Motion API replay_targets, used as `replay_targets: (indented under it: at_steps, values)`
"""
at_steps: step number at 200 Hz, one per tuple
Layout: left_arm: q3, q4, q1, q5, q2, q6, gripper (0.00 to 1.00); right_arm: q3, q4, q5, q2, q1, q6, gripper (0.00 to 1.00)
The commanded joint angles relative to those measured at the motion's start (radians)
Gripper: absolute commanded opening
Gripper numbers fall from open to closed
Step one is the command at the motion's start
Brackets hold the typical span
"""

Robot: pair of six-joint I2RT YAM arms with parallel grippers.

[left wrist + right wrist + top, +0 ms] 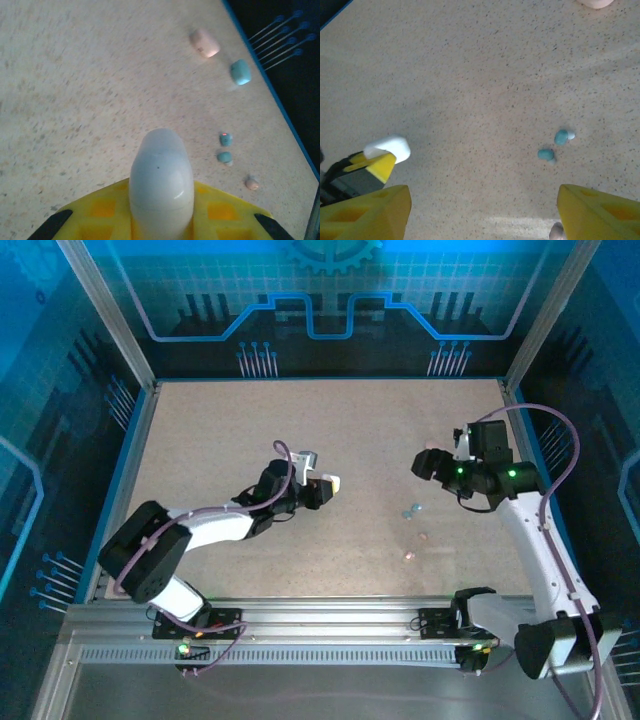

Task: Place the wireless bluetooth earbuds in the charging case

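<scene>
While a white case (161, 185) is pinched in the left gripper (161, 220) at lower centre, the right gripper (482, 210) is held spread and empty above the table (470, 75). Two teal earbuds (561, 136) are seen loose at right of centre. None is inserted yet, so all insertion is judged outstanding.

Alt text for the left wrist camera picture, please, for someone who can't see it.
The left gripper clamps a white case at bottom centre, with the speckled table beyond. Toward the right edge lie a pink case, a teal case, two teal earbuds and one pinkish earbud.
</scene>
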Motion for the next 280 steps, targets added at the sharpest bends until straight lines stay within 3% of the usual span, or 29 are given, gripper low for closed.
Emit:
replay_targets:
  at_steps: [1, 57, 112, 165, 223, 263, 280]
  values:
    - [0.063, -0.076, 0.030, 0.081, 0.065, -0.119, 0.19, -0.015, 0.023, -0.027, 0.032, -0.025, 0.014, 0.78]
    - [0.151, -0.223, 0.117, 0.123, 0.194, -0.139, 0.23, -0.029, 0.014, -0.063, 0.089, -0.034, 0.009, 0.78]
    - [0.239, -0.462, 0.149, 0.036, 0.214, -0.042, 0.35, -0.064, 0.051, -0.039, 0.097, -0.042, -0.026, 0.78]
    - [0.262, -0.553, 0.169, -0.012, 0.202, -0.009, 0.43, 0.000, 0.051, -0.018, 0.197, -0.081, -0.098, 0.78]
    - [0.228, -0.586, 0.171, -0.060, 0.026, 0.022, 0.50, 0.183, 0.084, 0.037, 0.456, -0.116, -0.162, 0.79]
    - [0.081, -0.458, 0.171, -0.114, -0.286, 0.032, 0.55, 0.400, 0.096, 0.112, 0.683, -0.168, -0.209, 0.80]
    - [0.029, -0.435, 0.171, -0.125, -0.417, 0.046, 0.58, 0.530, 0.052, 0.055, 0.782, -0.191, -0.233, 0.80]
